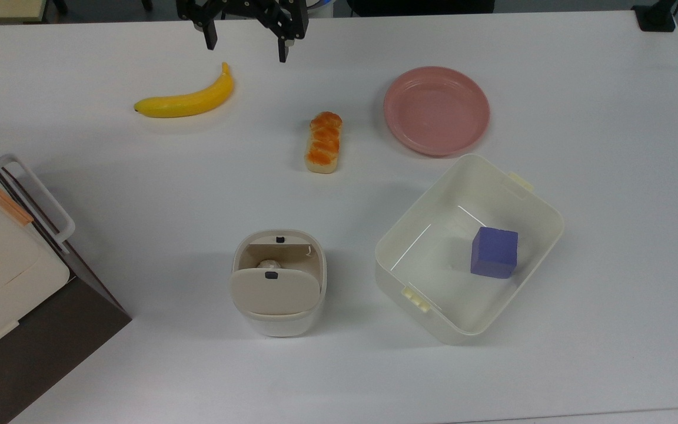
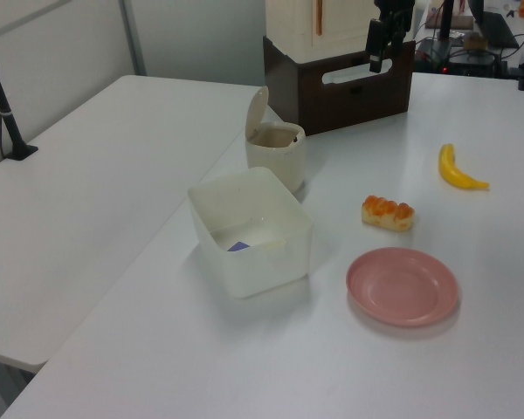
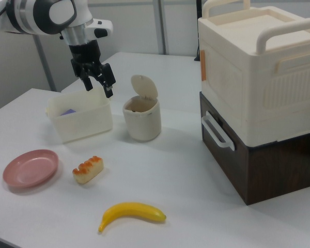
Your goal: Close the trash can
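Step in hand: approach; the lid (image 3: pixel 144 86) stands upright, nothing closed yet.
Trash can (image 1: pixel 279 282): near the tabletop (image 1: pixel 610 176) edge at the top view's bottom, beside the tub (image 1: pixel 433 321).
Claw (image 1: pixel 245 52): released, empty, raised near the banana (image 1: pixel 189 100), well apart from the can.
Next move: likely travel over the can, then press the lid down.

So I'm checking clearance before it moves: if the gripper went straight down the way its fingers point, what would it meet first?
Probably bare table. The open gripper hangs beside the banana, not clearly over it, though depth is uncertain.

Cube (image 1: pixel 494 252) inside tub (image 1: pixel 536 203)
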`<state>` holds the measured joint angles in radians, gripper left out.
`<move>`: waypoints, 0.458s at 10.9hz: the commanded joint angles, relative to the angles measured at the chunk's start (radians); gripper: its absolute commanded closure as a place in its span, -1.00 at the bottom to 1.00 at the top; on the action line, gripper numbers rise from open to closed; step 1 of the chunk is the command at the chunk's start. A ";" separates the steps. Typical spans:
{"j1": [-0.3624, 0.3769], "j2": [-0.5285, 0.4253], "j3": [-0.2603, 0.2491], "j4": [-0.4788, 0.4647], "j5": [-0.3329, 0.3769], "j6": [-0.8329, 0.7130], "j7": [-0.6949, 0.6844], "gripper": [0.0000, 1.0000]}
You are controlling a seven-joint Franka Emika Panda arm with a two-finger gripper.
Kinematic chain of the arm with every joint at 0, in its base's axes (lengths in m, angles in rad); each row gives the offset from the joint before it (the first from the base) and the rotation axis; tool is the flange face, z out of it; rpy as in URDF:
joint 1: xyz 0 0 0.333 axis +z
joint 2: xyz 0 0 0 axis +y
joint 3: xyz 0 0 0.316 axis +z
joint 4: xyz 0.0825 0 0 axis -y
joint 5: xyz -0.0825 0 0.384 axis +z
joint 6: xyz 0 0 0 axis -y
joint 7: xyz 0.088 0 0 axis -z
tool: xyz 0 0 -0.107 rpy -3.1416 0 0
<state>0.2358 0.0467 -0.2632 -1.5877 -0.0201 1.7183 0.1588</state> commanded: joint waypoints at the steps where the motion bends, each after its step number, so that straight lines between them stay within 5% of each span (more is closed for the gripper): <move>1: 0.016 0.005 0.008 -0.026 -0.021 0.027 -0.021 -1.00; 5: 0.013 0.006 0.033 -0.038 -0.046 0.037 -0.016 -1.00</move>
<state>0.2406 0.0696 -0.2265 -1.6030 -0.0526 1.7191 0.1564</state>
